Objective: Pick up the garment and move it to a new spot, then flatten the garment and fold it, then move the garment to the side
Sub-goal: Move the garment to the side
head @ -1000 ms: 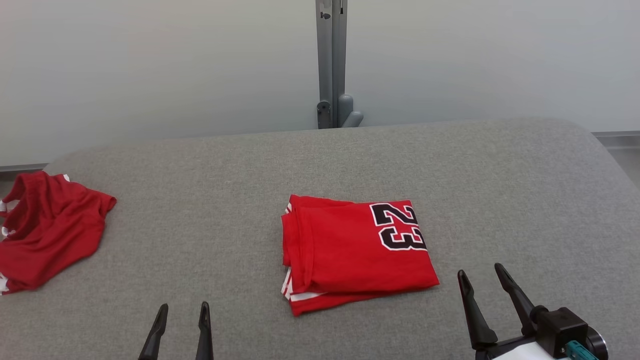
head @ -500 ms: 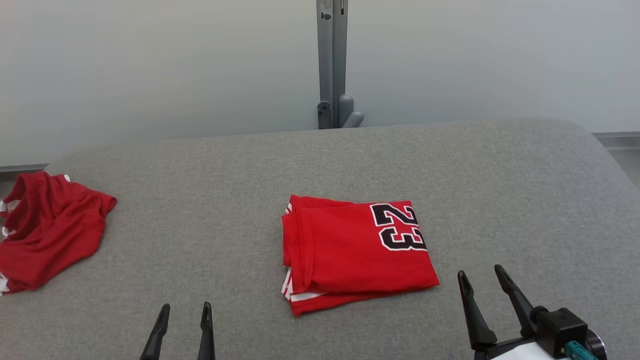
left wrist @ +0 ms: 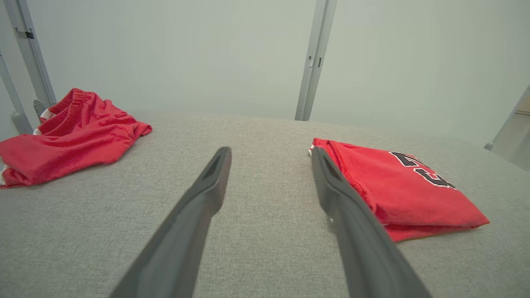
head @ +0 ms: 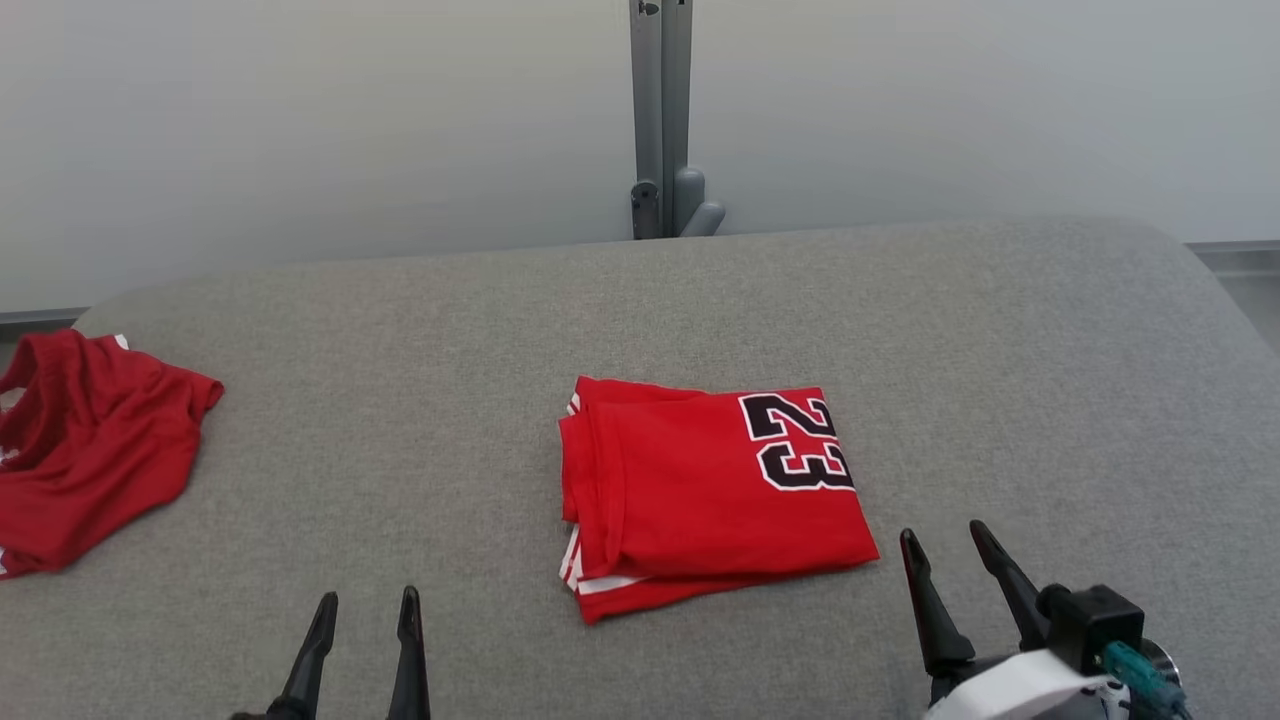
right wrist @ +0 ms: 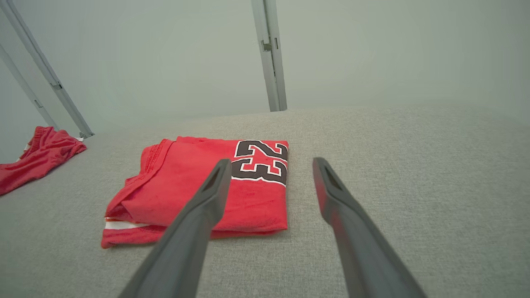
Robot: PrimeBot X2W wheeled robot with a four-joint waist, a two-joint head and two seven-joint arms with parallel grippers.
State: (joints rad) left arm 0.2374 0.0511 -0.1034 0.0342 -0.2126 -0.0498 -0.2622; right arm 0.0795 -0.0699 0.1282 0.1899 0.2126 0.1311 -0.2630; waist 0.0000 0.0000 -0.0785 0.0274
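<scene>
A red garment (head: 700,500) with a black "23" lies folded into a neat rectangle in the middle of the grey padded table (head: 420,380). It also shows in the left wrist view (left wrist: 397,194) and the right wrist view (right wrist: 186,186). My left gripper (head: 368,600) stands open over bare table, near the front edge and to the left of the folded garment, holding nothing. My right gripper (head: 943,533) is open too, just off the garment's near right corner and apart from it. Both wrist views show empty gaps between the left gripper's (left wrist: 270,152) and the right gripper's (right wrist: 271,161) fingers.
A second red garment (head: 90,450) lies crumpled at the table's far left edge, also seen from the left wrist (left wrist: 70,136) and right wrist (right wrist: 37,155). A grey post (head: 660,120) rises behind the table against a pale wall.
The whole head picture has shifted a little, so the camera moved. Both garments lie where they were and both grippers stay open.
</scene>
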